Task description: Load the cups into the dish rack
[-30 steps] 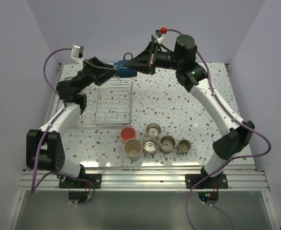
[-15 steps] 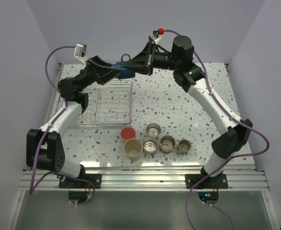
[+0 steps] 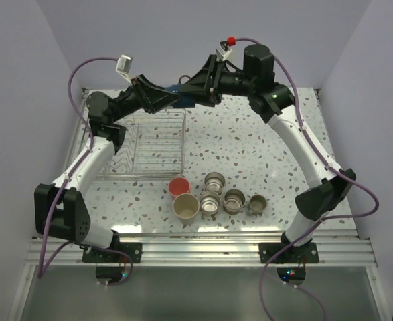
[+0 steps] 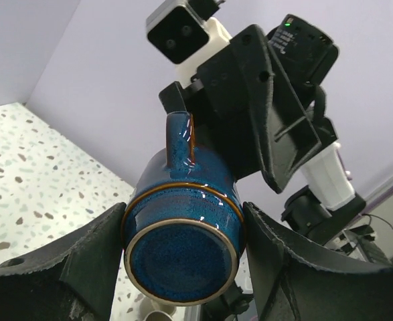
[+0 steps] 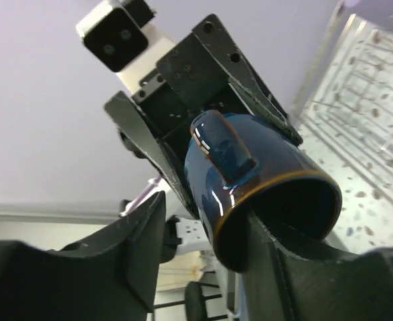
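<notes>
Up over the far end of the dish rack [image 3: 183, 144], well clear of the worktop [image 3: 250, 147], the blue mug [image 4: 181, 257] hangs in the air between my two arms. My left claw [image 3: 169, 100] is clamped on it, partly open, one finger pressed to each side of the body. The mug lies on its side with its base facing my left wrist and its mouth facing my right wrist, handle pointing away from my bases. My right claw [image 3: 188, 97] straddles the rim end with its jaws parted. I see a gap between one finger and the glaze, while the other finger reaches into the mug's mouth. Down near my bases stand a pink-red cup [image 3: 178, 186], a beige cup [image 3: 185, 206], three steel cups [image 3: 214, 180] and an olive-tan mug [image 3: 258, 202], all upright.
</notes>
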Tool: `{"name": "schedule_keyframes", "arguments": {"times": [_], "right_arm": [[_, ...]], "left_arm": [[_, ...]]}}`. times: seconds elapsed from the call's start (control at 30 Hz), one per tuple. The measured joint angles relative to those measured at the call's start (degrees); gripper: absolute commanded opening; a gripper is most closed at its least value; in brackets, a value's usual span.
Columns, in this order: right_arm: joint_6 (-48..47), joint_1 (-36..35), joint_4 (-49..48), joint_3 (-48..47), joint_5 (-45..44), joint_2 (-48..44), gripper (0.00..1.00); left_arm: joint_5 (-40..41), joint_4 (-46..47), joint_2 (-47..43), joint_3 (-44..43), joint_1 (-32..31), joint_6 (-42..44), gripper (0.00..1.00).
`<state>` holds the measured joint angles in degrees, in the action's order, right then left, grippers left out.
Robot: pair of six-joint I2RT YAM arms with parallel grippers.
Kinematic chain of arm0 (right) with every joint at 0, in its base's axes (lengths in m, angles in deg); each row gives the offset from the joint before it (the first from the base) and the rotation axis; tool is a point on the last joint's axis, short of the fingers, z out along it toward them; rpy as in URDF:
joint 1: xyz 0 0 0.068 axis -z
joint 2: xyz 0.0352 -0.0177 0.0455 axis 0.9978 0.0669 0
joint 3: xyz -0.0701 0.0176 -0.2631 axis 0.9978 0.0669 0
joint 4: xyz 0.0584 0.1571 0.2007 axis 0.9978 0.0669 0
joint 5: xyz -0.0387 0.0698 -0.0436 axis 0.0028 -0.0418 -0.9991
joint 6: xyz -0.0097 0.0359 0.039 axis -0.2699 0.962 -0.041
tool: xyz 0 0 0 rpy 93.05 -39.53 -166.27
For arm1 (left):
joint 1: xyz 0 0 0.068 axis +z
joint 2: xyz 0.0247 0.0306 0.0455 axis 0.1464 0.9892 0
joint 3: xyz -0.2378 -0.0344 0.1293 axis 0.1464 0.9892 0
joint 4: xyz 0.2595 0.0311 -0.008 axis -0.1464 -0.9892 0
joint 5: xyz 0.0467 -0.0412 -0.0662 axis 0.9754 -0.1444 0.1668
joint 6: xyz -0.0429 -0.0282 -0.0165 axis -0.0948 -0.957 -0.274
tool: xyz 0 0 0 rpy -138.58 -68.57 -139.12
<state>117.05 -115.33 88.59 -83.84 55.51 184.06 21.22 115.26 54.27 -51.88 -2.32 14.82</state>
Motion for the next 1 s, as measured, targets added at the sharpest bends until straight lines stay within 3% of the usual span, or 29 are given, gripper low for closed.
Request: {"name": "schedule_keyframes", "arguments": {"times": [0.13, 0.4, 0.7, 1.0], "right_arm": [[-5.9, 1.9, 8.9, -2.4, -2.4, 0.0, 0.61], [-14.4, 8.2, 22.9, -3.0, -7.6, 0.0, 0.61], [-24.3, 10.4, 34.0, -1.1, -14.1, -3.5, 0.58], [-30.3, 10.4, 39.7, -1.2, -17.2, -5.2, 0.56]], "left_arm": [[1.0, -10.3, -0.5, -2.2, -0.6, 6.8, 0.0], [6.5, -33.2, -0.2, -8.8, 2.1, 21.1, 0.0], [30.2, -67.3, 10.8, -27.9, 0.7, 47.1, 0.0], [43.1, -80.2, 21.6, -28.5, -4.3, 56.7, 0.0]]}}
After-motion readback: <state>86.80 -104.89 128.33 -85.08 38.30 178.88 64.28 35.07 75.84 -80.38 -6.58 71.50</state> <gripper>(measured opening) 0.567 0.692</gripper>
